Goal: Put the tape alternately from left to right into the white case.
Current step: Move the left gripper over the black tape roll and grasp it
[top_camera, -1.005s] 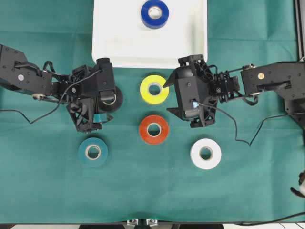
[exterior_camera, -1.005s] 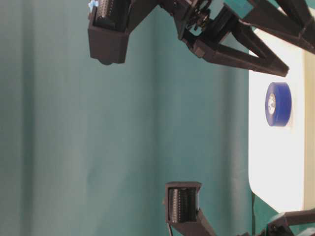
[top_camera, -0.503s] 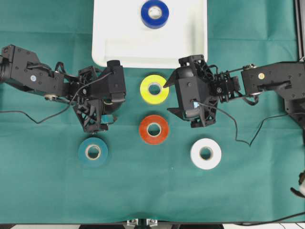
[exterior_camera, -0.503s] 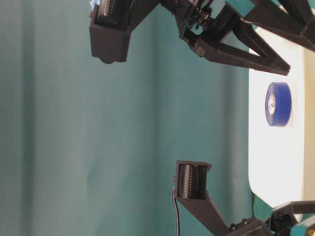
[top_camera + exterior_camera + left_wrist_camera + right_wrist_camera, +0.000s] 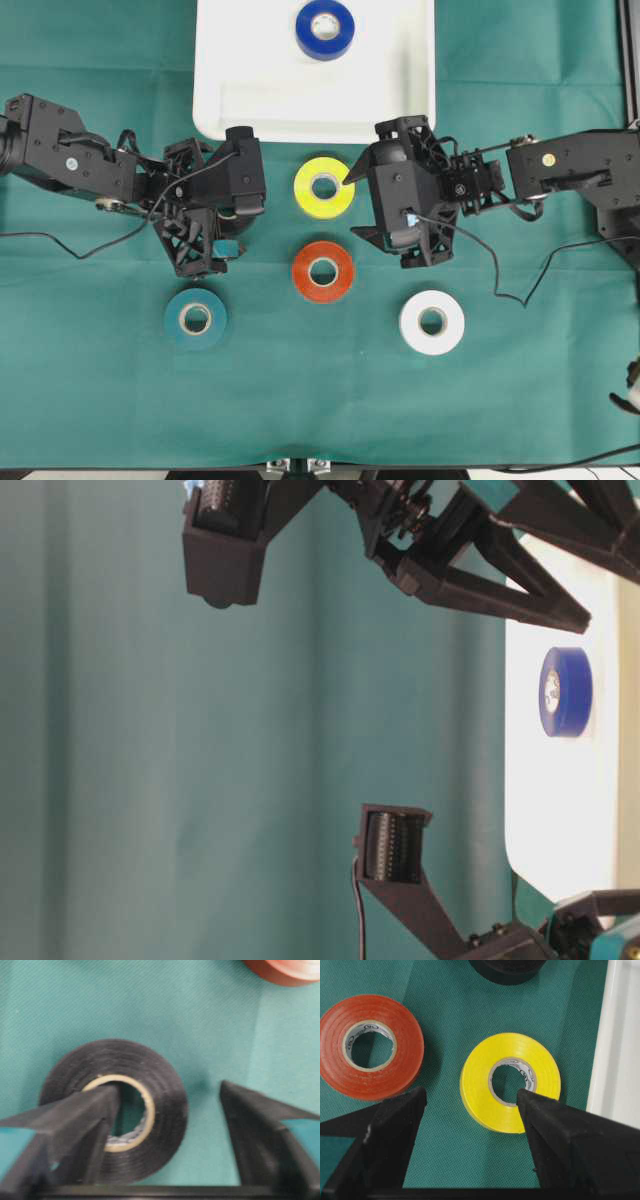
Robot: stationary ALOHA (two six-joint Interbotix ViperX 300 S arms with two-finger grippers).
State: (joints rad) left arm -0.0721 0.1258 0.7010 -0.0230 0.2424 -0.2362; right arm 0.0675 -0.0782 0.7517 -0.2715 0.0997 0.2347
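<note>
The white case [image 5: 260,100] lies at the back with a blue tape [image 5: 325,28] in it. My left gripper [image 5: 232,228] hovers over a black tape [image 5: 165,1110], which it hides in the overhead view. One finger [image 5: 95,1110] sits inside the roll's hole and the other finger [image 5: 250,1120] stands outside with a gap, so the gripper [image 5: 169,1089] is open and straddles the roll's wall. My right gripper [image 5: 352,205] is open beside the yellow tape [image 5: 324,187]. In the right wrist view one fingertip overlaps the yellow tape [image 5: 485,1085], with the gripper [image 5: 471,1094] gripping nothing.
On the green cloth lie a red tape [image 5: 323,271], a white tape [image 5: 432,322] and a teal tape [image 5: 195,318]. The red tape [image 5: 370,1045] lies left of the yellow one in the right wrist view. The blue tape [image 5: 565,692] shows in the case [image 5: 560,820] from table level.
My left arm has shifted right and covered the black tape, then its jaws have narrowed around the roll's wall. The right arm has not moved.
</note>
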